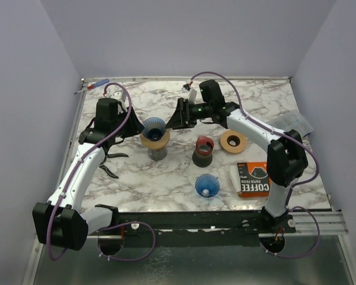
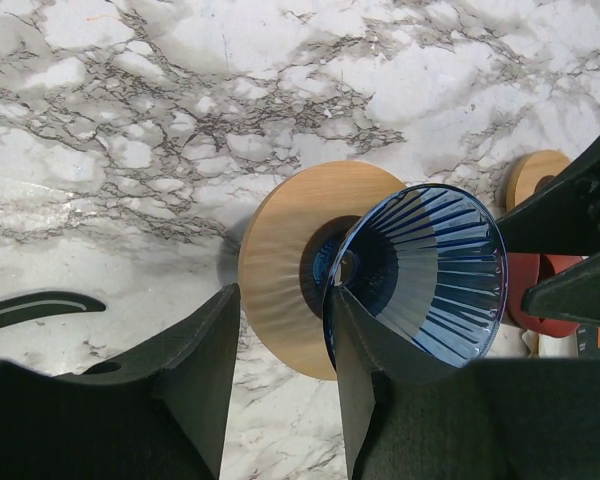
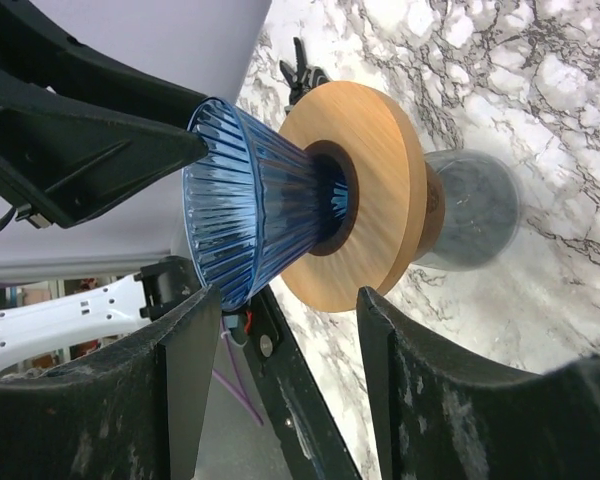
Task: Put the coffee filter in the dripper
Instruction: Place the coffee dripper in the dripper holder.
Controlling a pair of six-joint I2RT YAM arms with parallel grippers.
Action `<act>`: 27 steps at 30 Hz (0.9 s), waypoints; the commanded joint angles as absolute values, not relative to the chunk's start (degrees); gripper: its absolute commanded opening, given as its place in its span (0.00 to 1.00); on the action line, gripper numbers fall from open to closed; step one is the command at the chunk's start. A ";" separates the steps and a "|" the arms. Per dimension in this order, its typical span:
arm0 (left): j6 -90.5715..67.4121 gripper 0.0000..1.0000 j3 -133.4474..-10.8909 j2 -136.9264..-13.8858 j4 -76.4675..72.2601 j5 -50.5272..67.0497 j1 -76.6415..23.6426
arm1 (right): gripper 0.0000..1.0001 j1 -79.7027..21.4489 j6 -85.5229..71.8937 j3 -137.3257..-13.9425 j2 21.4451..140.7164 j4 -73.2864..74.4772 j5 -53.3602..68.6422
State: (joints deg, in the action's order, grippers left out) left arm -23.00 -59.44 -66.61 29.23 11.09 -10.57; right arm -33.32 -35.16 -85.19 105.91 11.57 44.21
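Top view: blue dripper (image 1: pixel 155 127) sits in its wooden collar (image 1: pixel 147 138) at 9 o'clock of counter (image 1: pixel 166 178) centre; filter pack (image 1: pixel 252 178) lies at 4 o'clock, no loose filter seen. Left wrist: left claw (image 2: pixel 280 390) apart, one finger at the dripper rim, probably to steady it. Right wrist: right claw (image 3: pixel 285 370) apart, empty, facing the dripper side-on.

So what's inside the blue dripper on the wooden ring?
Only bare blue ribs down to the drain hole show inside the blue ribbed cone dripper on its round wooden collar; no paper filter. A finger of the left hand covers its lower rim.
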 commanded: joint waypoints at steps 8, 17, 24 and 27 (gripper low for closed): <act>-22.68 0.43 -58.62 -66.31 27.52 9.92 -10.24 | 0.58 -34.01 -37.73 -87.25 109.23 7.86 45.12; -22.98 0.46 -57.80 -67.19 26.45 10.19 -10.28 | 0.54 -34.10 -38.79 -88.04 110.80 7.37 45.06; -23.02 0.49 -57.22 -67.28 26.19 10.04 -10.28 | 0.50 -34.10 -38.76 -88.00 111.07 8.17 43.84; -22.90 0.51 -57.22 -67.24 26.10 10.15 -10.27 | 0.50 -34.18 -38.67 -88.07 110.80 8.01 44.01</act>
